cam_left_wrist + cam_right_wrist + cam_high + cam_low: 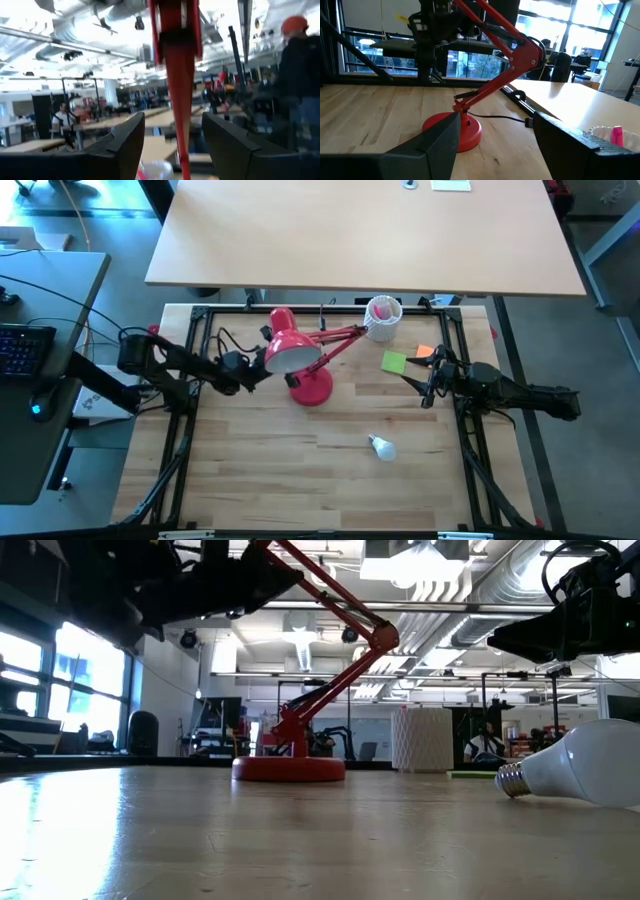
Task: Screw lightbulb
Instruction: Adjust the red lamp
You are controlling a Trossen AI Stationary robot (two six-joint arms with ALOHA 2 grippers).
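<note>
White and pear-shaped, the small lightbulb (381,446) with its silvery-grey screw base lies on its side on the pale wooden table (260,470), well apart from both arms and nearer your right one. From above, its long axis runs slantwise: the screw base points toward the red desk lamp (300,360) and the left arm's side, the rounded glass end toward the table's near right corner. In the low view the bulb (585,775) shows its base turned to the lamp's round red foot (288,769). Your left gripper (258,373) sits up at the lamp's red shade, its fingers (120,145) apart with the lamp's red arm showing between them, clamped on nothing. Your right gripper (428,383) hovers beside a green sticky note (394,362), fingers (435,145) spread and empty. A white perforated cup (382,317) stands behind the lamp.
</note>
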